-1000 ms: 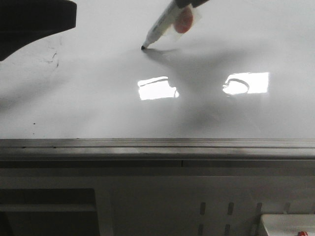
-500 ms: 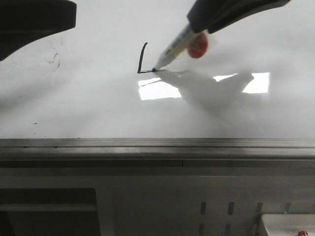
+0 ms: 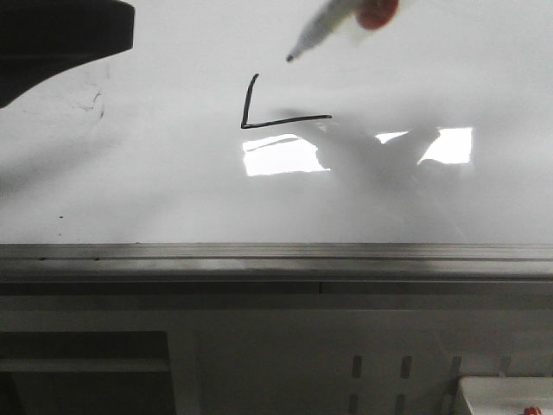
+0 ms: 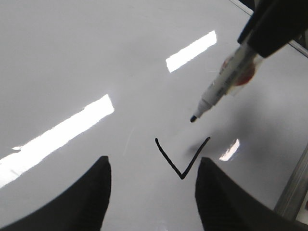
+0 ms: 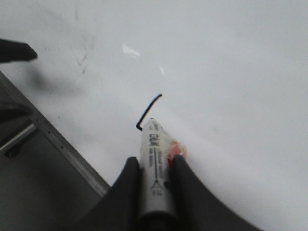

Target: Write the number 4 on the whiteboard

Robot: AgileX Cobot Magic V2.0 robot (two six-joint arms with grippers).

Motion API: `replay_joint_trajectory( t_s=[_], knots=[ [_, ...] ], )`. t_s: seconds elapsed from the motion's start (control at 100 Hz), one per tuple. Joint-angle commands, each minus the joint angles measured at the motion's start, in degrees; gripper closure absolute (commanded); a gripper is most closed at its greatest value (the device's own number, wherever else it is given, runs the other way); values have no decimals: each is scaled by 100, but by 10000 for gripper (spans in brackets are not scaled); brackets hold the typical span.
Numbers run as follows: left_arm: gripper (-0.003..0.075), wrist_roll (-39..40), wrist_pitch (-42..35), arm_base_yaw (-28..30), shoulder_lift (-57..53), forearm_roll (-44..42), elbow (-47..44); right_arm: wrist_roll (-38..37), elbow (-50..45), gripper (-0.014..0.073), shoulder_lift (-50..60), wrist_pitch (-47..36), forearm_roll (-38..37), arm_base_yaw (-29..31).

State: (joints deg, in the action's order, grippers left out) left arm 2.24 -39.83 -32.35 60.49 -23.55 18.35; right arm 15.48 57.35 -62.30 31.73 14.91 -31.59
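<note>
1. The number 4 (image 3: pixel 281 108) is only partly drawn on the whiteboard (image 3: pixel 155 199): an L-shaped black stroke sits near the board's middle, just beyond a bright rectangular glare, with its vertical leg on the left and its horizontal leg running right. The crossing stroke is missing.
2. Nearest is the whiteboard's grey metal rim (image 3: pixel 276 259), with the rig's frame below it. A white tray is in view at the near right corner, with a red item in it.
3. Further off, the marker (image 3: pixel 324 30) hangs above the far right of the L, its black tip clear of the surface and apart from the line.
4. The right gripper (image 5: pixel 156 171) has its jaws closed on the marker's barrel, seen plainly in the right wrist view.
5. The left gripper (image 4: pixel 151 185) hovers at the far left over the board, jaws spread and holding nothing.
6. Judgement: the step in hand is the lift between strokes. The next move calls for setting the tip down beyond the horizontal leg, towards its right end, and drawing a short vertical nearward across it.
</note>
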Motion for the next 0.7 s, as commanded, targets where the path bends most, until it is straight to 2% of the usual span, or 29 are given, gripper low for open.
replay_joint_trajectory(
  t_s=[0.0, 0.22, 0.35, 0.47, 0.69],
  knots=[
    [352, 58, -381, 10, -94, 154, 122, 71, 301, 658, -34, -501, -117, -15],
    [352, 58, -381, 10, -94, 154, 122, 71, 316, 658, -429, -718, -275, 20],
    [352, 58, -381, 10, -94, 154, 122, 71, 181, 658, -470, -443, -275, 45],
    [352, 58, -381, 10, -94, 154, 122, 71, -124, 658, -470, -92, 59, 34],
    [352, 58, -381, 10, -94, -177, 122, 71, -295, 658, -403, -222, 141, 34]
  ],
)
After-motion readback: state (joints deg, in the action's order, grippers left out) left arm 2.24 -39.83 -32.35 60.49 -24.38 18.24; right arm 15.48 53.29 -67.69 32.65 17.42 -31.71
